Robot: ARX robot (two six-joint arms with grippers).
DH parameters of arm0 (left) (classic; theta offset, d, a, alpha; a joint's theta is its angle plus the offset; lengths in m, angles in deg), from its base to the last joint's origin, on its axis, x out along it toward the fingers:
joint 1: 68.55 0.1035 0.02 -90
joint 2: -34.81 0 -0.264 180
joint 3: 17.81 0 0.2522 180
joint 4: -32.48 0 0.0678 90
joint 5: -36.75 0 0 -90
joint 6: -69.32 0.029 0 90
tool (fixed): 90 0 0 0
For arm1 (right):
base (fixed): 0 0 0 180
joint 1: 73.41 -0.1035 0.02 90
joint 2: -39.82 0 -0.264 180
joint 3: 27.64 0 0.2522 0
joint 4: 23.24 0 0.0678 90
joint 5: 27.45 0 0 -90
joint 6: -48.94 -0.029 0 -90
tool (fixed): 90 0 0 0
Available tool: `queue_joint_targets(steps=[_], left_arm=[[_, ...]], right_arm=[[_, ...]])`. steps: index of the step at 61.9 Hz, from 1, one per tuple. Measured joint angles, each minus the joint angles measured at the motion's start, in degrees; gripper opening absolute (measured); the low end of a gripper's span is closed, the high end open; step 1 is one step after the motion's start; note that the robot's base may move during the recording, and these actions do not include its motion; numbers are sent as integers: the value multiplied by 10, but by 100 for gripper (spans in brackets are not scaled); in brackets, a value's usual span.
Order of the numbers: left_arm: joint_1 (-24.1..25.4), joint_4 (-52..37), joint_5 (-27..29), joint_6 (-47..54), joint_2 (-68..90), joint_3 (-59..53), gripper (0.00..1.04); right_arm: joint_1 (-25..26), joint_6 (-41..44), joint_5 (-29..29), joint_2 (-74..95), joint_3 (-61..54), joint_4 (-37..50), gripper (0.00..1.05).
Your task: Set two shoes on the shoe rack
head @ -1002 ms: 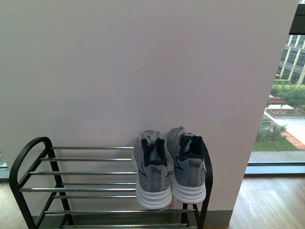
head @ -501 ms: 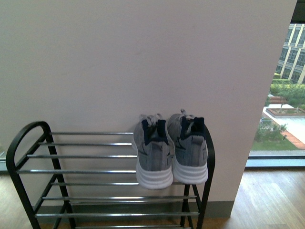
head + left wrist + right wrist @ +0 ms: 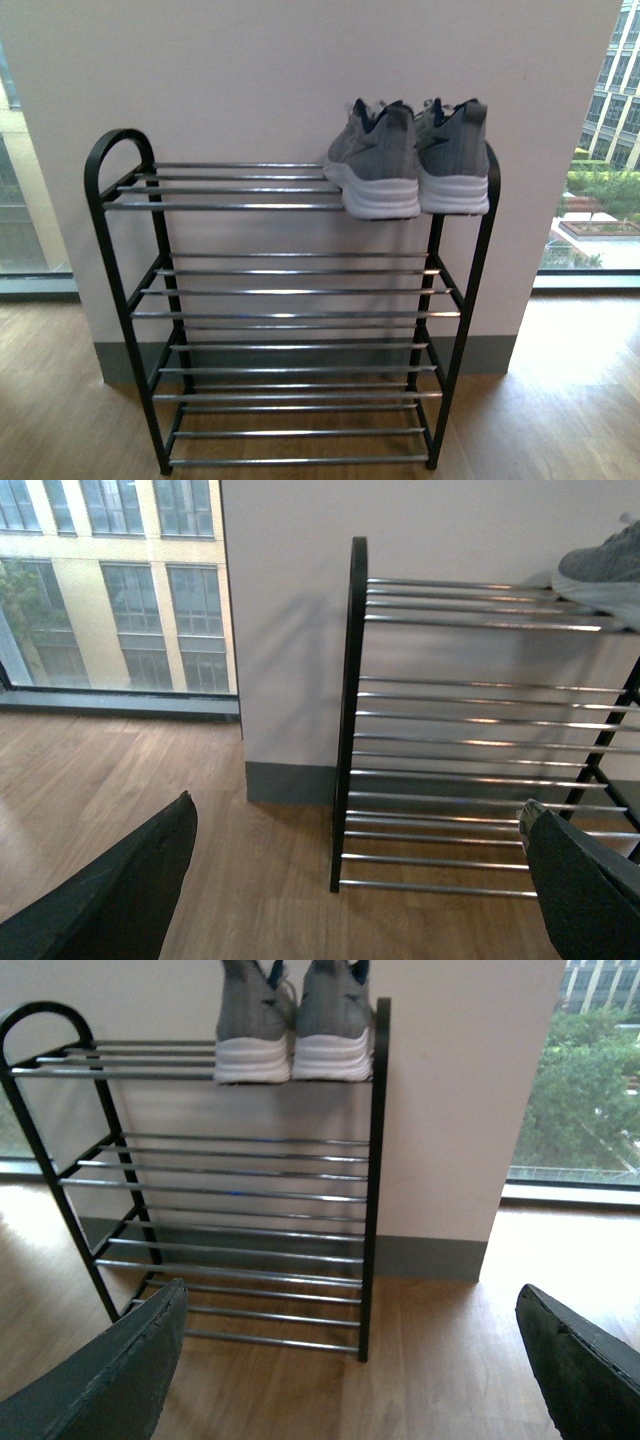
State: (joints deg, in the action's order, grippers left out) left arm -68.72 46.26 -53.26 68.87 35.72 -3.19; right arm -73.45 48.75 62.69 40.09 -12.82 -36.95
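Observation:
Two grey knit sneakers (image 3: 412,158) with thick white soles stand side by side at the right end of the top shelf of the shoe rack (image 3: 290,315), a black frame with chrome rods. The right wrist view shows their heels (image 3: 292,1020) on that shelf, and the left wrist view catches only one sneaker's edge (image 3: 598,568). My left gripper (image 3: 360,880) is open, away from the rack (image 3: 349,710) with the rack's post, lower rods and floor seen between its fingers. My right gripper (image 3: 350,1360) is open too, empty, facing the rack (image 3: 375,1180) from a distance. Neither gripper appears in the front view.
The rack stands on a wooden floor (image 3: 560,400) against a white wall (image 3: 250,80) with a grey skirting. Floor-to-ceiling windows (image 3: 595,150) flank the wall on both sides. The three lower shelves (image 3: 295,290) hold nothing.
The front view has pulled back and lowered: earlier only the top shelves showed from above, now the whole rack is seen. The sneakers stay on the top shelf.

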Motion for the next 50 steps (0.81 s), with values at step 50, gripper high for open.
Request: queue_joint_targets(steps=[50], left_arm=[[0,0,0,0,0,0,95]], right_arm=[[0,0,-1,0,0,-1,95]])
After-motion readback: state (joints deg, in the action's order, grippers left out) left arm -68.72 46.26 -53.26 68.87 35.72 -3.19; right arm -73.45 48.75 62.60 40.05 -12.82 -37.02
